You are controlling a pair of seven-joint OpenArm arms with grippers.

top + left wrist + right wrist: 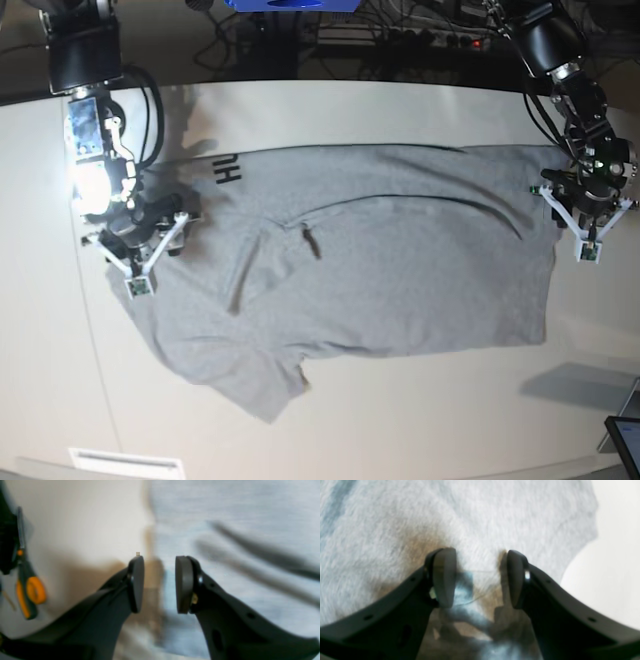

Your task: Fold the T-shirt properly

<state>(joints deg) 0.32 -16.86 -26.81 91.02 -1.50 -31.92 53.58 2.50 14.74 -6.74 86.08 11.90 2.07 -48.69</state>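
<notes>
The heather-grey T-shirt point(390, 265) lies spread flat on the white table point(400, 420), with one sleeve point(265, 385) at the lower left. A strip of black lettering point(228, 168) shows at its upper left edge. My left gripper point(585, 215) is at the shirt's right edge. In the left wrist view it point(160, 585) is open, and the edge of the shirt point(225, 555) runs under the gap. My right gripper point(135, 250) is at the shirt's left edge. In the right wrist view it point(480, 578) is open just over the grey cloth point(445, 517).
Orange-handled scissors point(27, 590) lie on the table beside the left gripper. A dark flat device point(625, 440) sits at the table's lower right corner. Cables and a power strip point(430, 40) run behind the far edge.
</notes>
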